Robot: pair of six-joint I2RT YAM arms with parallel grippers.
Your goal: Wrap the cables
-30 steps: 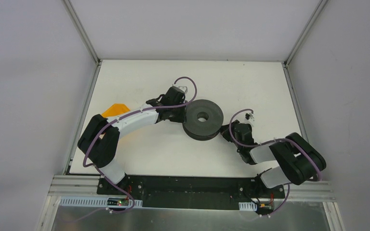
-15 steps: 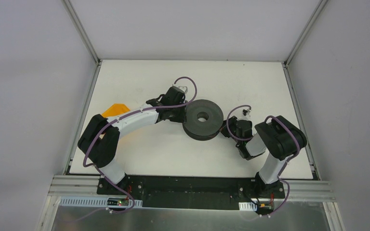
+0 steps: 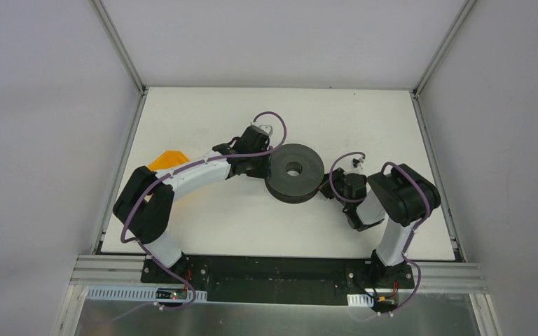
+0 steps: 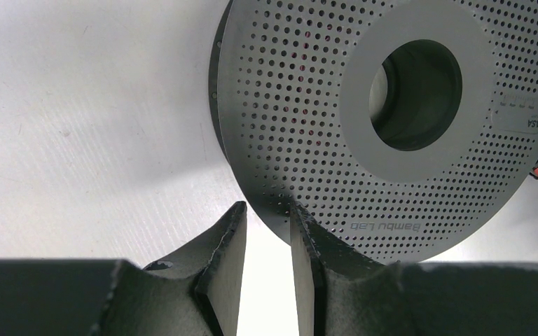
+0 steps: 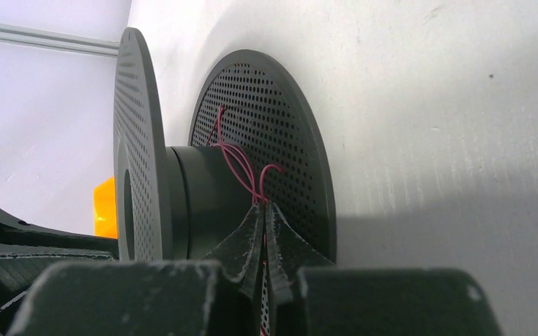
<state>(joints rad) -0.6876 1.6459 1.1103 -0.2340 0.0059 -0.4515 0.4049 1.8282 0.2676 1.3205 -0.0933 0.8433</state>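
Note:
A dark grey two-flanged spool [image 3: 294,171] lies flat on the white table. In the right wrist view a thin reddish-brown cable [image 5: 235,161] loops over the spool's core [image 5: 196,203] between the two perforated flanges. It runs down into my right gripper [image 5: 264,206], which is shut on it, tips just inside the flange gap. From above, that right gripper [image 3: 324,190] sits at the spool's right side. My left gripper [image 3: 265,168] is at the spool's left rim. Its jaws [image 4: 267,210] stand apart, with bare table showing between them and one fingertip [image 4: 301,224] over the top flange [image 4: 308,105].
An orange object [image 3: 168,159] lies at the left of the table, behind my left arm, and shows past the spool [image 5: 103,206]. White walls and aluminium posts [image 3: 119,45] enclose the table. The black mounting rail [image 3: 273,269] runs along the near edge.
My right arm's elbow has swung left and folded in, bringing its gripper slightly closer to the spool with the cable still pinched. The left arm and the spool have not moved.

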